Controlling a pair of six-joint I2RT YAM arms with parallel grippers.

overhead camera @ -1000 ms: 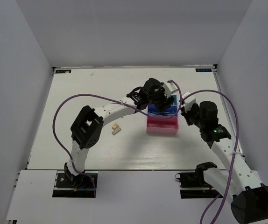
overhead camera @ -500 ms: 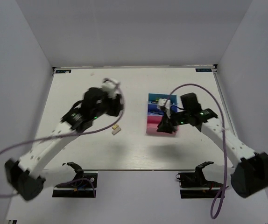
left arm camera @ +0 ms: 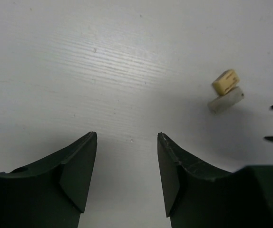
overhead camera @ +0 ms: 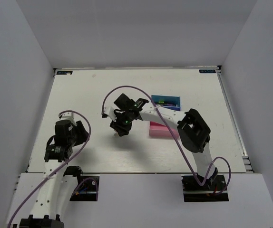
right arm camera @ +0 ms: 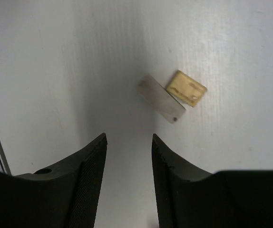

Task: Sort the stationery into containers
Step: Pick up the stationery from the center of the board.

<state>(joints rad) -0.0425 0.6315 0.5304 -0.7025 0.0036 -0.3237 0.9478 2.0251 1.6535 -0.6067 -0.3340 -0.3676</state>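
The tan eraser block (right arm camera: 186,88) and the whitish eraser block (right arm camera: 161,105) lie touching each other on the white desk (overhead camera: 79,95), just ahead of the right gripper (right arm camera: 128,137) and slightly to its right. That gripper is parted about halfway and holds nothing. From the left gripper (left arm camera: 127,137), the same pair lies further ahead and off to the right. This gripper is also parted, with only bare desk between its fingers. Back along the right arm sit the pink tray (overhead camera: 156,130) and the blue tray (overhead camera: 166,102), well apart from the erasers.
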